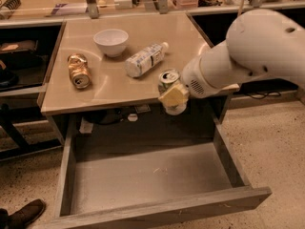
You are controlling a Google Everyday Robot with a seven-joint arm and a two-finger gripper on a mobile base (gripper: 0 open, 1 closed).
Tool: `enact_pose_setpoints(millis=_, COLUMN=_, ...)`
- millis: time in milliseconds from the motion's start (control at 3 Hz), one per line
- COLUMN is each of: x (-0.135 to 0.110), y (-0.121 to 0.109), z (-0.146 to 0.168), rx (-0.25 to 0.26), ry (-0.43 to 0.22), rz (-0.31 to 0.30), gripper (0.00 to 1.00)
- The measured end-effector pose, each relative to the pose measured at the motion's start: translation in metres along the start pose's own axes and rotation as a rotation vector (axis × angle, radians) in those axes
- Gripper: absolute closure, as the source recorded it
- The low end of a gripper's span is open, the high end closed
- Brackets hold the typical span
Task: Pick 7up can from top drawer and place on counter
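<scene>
So the claw [173, 97] is gripping the 7up can [168, 76] right now, with its fingers closed in on the sides and one tan pad [174, 94] pressing across the front of the can. The can is hanging in the air, more or less upright, with the silver top facing up and tipping a bit toward the camera. It's hovering right at the front edge of the desk [157, 27], over on the right side. The top half is showing against the tan surface and the bottom half is dangling below the edge, above the back part of the top drawer [143, 175]. As far as I can tell it isn't touching the desk or the drawer.

The drawer is sitting pulled well out, with its flat grey bottom showing and its front plank nearest the camera.

The fat white arm [257, 46] is reaching in from the right and covering the desk's front right corner.

Other stuff lying around on the desk:
- A white bowl [111, 41] is sitting toward the back middle.
- A clear plastic bottle [145, 59] is lying on its side just right of the bowl, close behind the held can.
- A dented gold can [78, 70] is lying on its side over on the left.

Also a brown shoe [25, 213] is poking in at the bottom left corner, on the speckled floor [271, 142].
</scene>
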State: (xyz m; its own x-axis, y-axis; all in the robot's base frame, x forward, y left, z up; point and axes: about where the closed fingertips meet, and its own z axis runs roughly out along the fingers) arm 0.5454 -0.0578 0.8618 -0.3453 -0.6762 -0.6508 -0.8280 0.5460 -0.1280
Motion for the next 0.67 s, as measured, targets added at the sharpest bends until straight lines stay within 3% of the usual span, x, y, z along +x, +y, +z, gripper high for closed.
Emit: enact_pose_setpoints(millis=667, x=-0.019, y=-0.085, z=-0.041, rx=0.062, ry=-0.062, rz=0.065, gripper=1.00)
